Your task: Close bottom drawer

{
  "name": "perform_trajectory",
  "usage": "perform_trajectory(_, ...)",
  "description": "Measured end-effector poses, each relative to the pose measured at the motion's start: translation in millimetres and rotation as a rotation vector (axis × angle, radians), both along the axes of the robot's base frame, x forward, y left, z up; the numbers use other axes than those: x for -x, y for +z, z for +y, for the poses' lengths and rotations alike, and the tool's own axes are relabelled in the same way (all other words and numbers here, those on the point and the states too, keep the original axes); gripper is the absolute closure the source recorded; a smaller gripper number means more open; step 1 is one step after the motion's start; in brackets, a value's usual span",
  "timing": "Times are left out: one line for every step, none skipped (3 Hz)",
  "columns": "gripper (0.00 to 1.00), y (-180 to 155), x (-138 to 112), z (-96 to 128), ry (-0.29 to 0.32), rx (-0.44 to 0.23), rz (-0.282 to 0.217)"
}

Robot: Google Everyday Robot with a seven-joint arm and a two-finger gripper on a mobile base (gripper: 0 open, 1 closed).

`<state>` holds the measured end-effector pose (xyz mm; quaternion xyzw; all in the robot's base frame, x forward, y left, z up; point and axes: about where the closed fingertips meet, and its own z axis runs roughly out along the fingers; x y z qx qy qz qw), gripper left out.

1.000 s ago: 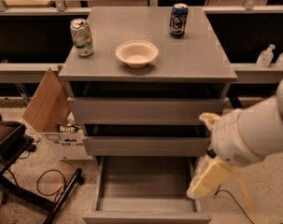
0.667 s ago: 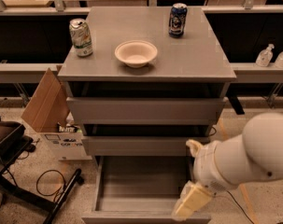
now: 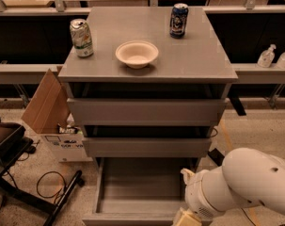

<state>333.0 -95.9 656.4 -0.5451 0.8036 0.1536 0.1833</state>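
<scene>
The bottom drawer [image 3: 137,185] of the grey cabinet [image 3: 146,62] is pulled well out, and its shallow grey box is empty. Its front edge [image 3: 128,218] lies at the bottom of the view. The middle drawer front [image 3: 146,146] and the uppermost drawer front [image 3: 146,111] above it stand slightly out. My white arm [image 3: 245,182] comes in from the lower right. My gripper [image 3: 189,217] is at the drawer's front right corner and is only partly cut off by the bottom edge of the view.
On the cabinet top stand a green-and-white can [image 3: 81,37], a cream bowl [image 3: 137,53] and a dark blue can [image 3: 178,20]. An open cardboard box [image 3: 50,112] and a black chair base [image 3: 19,173] with a cable are at the left. Two bottles [image 3: 273,56] stand on the right shelf.
My arm and gripper have moved down and to the left, from beside the drawer's right side to its front right corner. The drawer is as far out as before.
</scene>
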Motion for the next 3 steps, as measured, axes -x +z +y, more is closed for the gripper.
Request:
perform_trajectory(0.0,-15,0,8,0.007,-0.004,-0.006)
perform_trajectory(0.0,-65,-3,23,0.023,-0.032,0.017)
perform_trajectory(0.0,-142,-15,32,-0.003,-0.062,0.081)
